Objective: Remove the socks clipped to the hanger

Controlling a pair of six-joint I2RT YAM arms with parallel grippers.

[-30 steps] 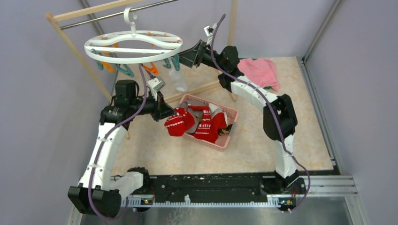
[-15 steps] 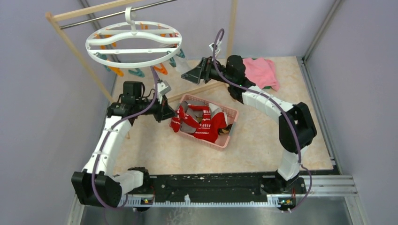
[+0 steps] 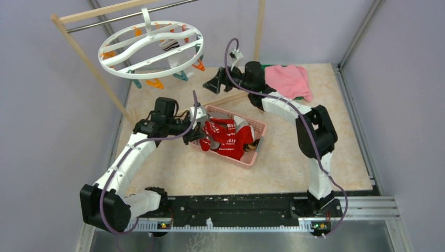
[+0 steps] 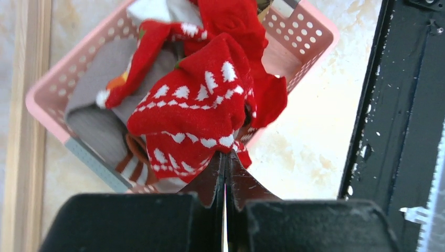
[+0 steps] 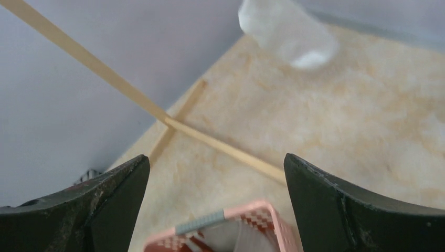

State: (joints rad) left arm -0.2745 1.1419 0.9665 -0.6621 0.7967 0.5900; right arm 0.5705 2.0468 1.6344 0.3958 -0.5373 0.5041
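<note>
**One red sock pinched over the basket, one pale sock left to fetch**

Up and to the left of the pink basket (image 3: 253,159) stands the wooden rack (image 3: 84,52). The white hanger (image 3: 151,50) hooks on its bar and tilts, so its clips dangle on the basket's far-left side. What looks like a pale sock (image 3: 173,60) hangs lengthwise down from one of those clips.

The left gripper (image 3: 202,134) sits at the basket's left rim, jaws clamped tight on the cuff of a red sock (image 4: 194,121). That sock drapes away from the fingertips, over the other socks piled in the basket, so letting go should drop it inside.

The right gripper (image 3: 212,85) hovers just beyond the basket's far rim with jaws spread wide and empty. It lies nearer the hanger than the left one. The pale sock is up and to its left, so the right arm looks better placed for that pull.
</note>
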